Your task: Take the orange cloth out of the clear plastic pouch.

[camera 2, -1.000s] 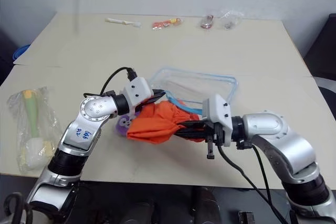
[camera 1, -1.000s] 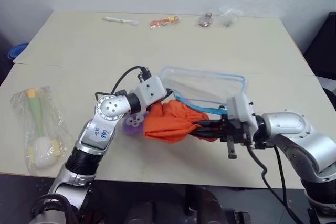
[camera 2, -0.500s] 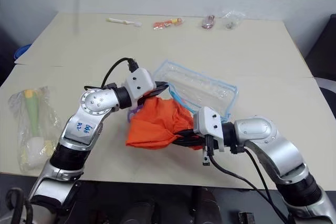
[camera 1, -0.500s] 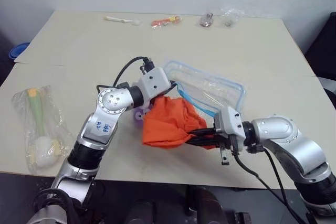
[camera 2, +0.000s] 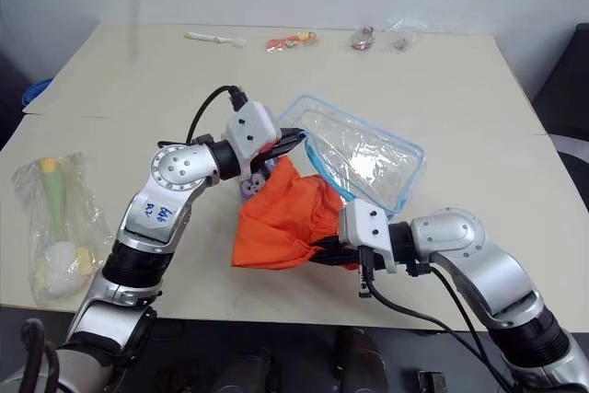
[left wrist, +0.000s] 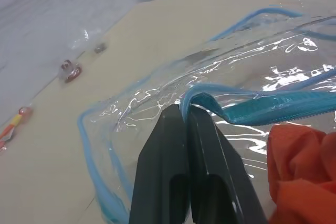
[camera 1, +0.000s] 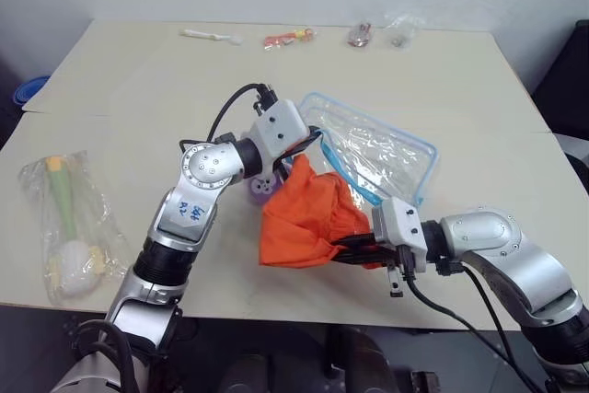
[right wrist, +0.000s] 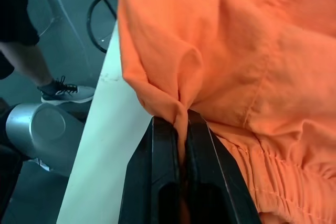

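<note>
Orange cloth [camera 1: 308, 213] bunched just beside the pouch's [camera 1: 382, 156] open mouth, on the side nearer the robot, mostly outside already, with perhaps a last fold hanging at the blue zip edge (hard to tell whether any fabric is inside). Left gripper [left wrist: 185, 113] pinched shut on that blue trim at the mouth's corner, holding the pouch lifted and tilted, its long axis running past the cloth from back left to front right. Right gripper [right wrist: 181, 115] clamped tight on a fold of the cloth, on the cloth's side away from the pouch, fingers pointing left, across in front of the mouth. So: cloth between the two grips, pouch beyond it, right arm the one on the cloth. Next pull best judged straight away from the mouth, across the pouch's long axis, toward the table's near edge; left grip to anchor.
</note>
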Robot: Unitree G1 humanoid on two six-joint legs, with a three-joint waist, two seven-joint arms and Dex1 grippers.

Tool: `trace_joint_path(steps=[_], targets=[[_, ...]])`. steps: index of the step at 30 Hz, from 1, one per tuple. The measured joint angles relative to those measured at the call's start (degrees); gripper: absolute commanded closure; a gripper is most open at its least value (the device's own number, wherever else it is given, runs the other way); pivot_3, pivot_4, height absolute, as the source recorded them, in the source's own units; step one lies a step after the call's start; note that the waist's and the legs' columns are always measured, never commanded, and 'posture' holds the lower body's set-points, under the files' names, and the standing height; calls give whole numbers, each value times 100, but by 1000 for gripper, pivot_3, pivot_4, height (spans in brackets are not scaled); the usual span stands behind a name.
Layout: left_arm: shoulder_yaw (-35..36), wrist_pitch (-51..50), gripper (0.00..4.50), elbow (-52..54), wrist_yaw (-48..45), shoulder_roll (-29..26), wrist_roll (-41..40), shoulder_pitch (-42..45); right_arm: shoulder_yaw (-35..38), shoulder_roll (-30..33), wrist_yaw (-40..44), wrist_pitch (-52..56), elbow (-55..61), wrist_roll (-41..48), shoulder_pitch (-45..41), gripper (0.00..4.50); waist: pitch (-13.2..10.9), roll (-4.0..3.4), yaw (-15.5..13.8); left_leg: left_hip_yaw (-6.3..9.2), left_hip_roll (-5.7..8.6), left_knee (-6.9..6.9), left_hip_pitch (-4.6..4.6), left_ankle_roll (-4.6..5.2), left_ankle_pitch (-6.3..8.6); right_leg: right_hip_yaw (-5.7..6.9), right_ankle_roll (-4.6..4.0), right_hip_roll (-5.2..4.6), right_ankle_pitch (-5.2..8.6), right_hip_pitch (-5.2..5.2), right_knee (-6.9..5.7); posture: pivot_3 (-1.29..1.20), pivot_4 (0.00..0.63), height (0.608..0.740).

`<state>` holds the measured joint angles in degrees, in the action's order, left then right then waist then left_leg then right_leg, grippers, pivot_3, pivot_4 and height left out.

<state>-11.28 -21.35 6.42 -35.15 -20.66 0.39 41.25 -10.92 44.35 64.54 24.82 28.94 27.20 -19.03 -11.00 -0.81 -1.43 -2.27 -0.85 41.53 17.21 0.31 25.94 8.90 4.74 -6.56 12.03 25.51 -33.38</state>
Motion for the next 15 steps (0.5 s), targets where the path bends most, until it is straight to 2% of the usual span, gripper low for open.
trace_joint_path(steps=[7,15], targets=[[20,-26,4500,-87,124,127,-19,145,-15,50,215,-13,0,-112,-102,4486,0,0,-5,2,0,4,3,0,0,1,0,0,0,0,0,0,150,740],[261,-133,4500,-79,227,289,-251,201,-324,0,218,-382,-332,-728,-97,4486,0,1,-1,2,0,4,3,0,0,2,0,0,0,0,0,0,150,740]])
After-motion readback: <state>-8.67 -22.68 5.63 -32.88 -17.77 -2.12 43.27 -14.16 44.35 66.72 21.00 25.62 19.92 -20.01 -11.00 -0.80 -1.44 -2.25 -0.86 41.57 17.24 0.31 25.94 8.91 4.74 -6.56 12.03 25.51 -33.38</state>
